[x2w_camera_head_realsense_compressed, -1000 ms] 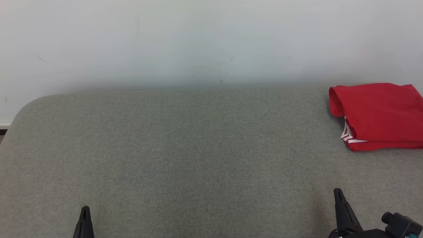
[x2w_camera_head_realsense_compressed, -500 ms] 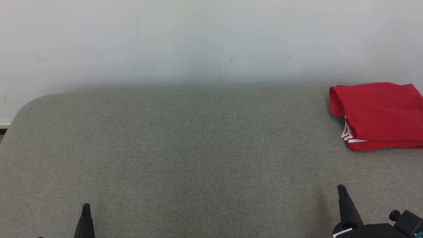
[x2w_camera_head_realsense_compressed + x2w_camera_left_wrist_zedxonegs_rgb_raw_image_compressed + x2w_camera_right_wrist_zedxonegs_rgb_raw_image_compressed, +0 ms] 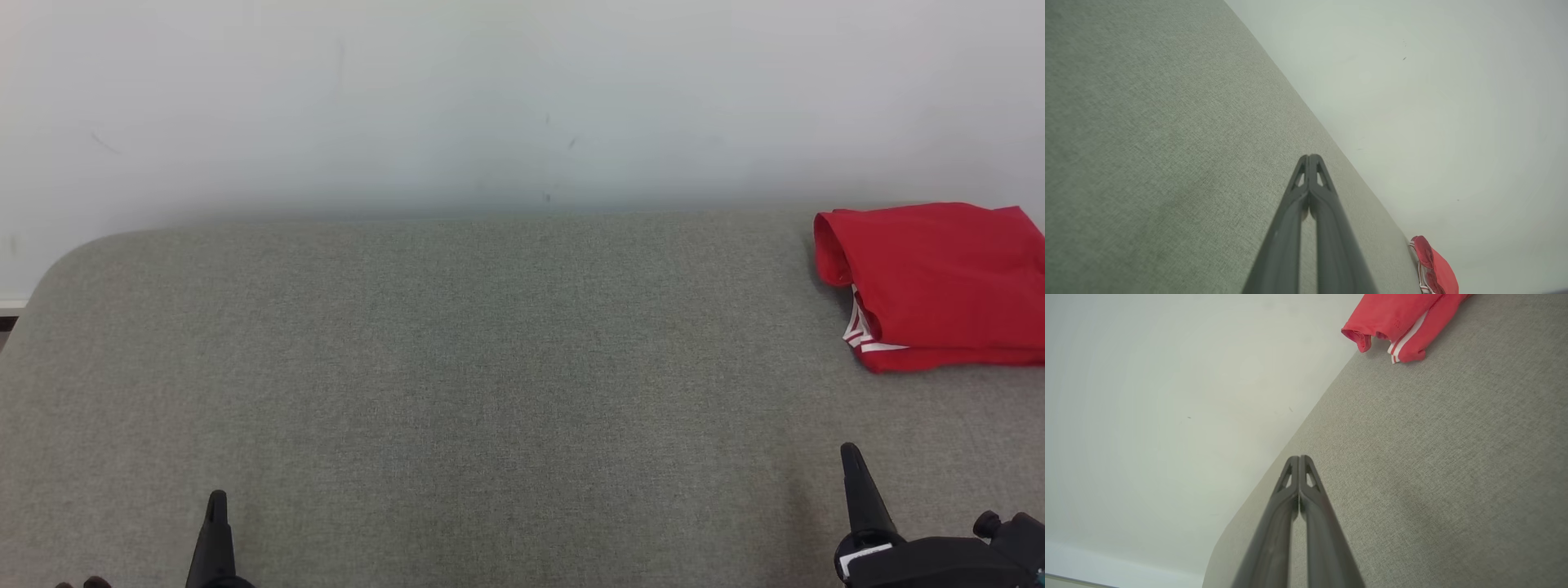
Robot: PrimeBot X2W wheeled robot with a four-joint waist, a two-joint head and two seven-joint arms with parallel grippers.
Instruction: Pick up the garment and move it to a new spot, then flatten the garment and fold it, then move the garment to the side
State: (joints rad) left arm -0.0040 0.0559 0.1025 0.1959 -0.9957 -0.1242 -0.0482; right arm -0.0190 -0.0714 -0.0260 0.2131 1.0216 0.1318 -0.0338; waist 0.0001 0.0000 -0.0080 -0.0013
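Grey desk [image 3: 490, 367] carrying folded red garment [image 3: 939, 278], lying well beyond right fingers [image 3: 855, 486]; those and left fingers [image 3: 216, 527] clenched, empty. Probably soft, light; pinch all layers.

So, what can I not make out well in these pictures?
Red garment: head view, right side cut off by the frame edge; inner layers hidden by the folds.
Left hand, right hand: head view, lower parts cut off by the bottom edge.
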